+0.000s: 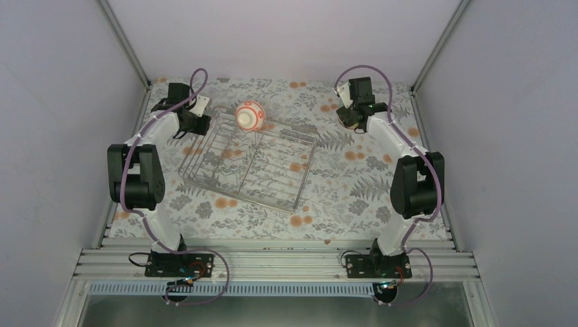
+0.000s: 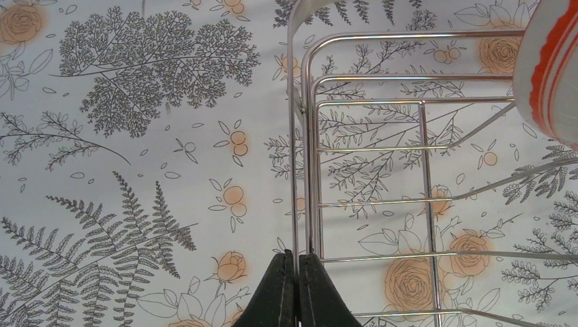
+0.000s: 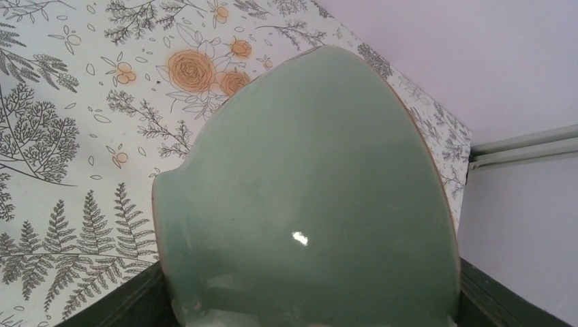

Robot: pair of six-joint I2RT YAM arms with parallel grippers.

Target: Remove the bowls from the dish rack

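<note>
The silver wire dish rack [image 1: 249, 163] lies mid-table. The white bowl with the orange-red pattern [image 1: 249, 116] stands on edge at the rack's far corner and also shows in the left wrist view [image 2: 552, 68]. My left gripper [image 1: 202, 124] is at the rack's far-left corner. In the left wrist view it [image 2: 298, 262] is shut on the rack's rim wire [image 2: 303, 136]. My right gripper [image 1: 352, 117] is at the far right, above the cloth. In the right wrist view it [image 3: 307, 310] is holding the pale mint green bowl [image 3: 307, 191].
A floral cloth [image 1: 354, 191] covers the table. Plain walls close in the back and both sides, with metal corner posts [image 1: 429, 61]. The back right table corner lies just beyond the mint bowl [image 3: 443, 143]. An aluminium rail [image 1: 272, 262] runs along the near edge.
</note>
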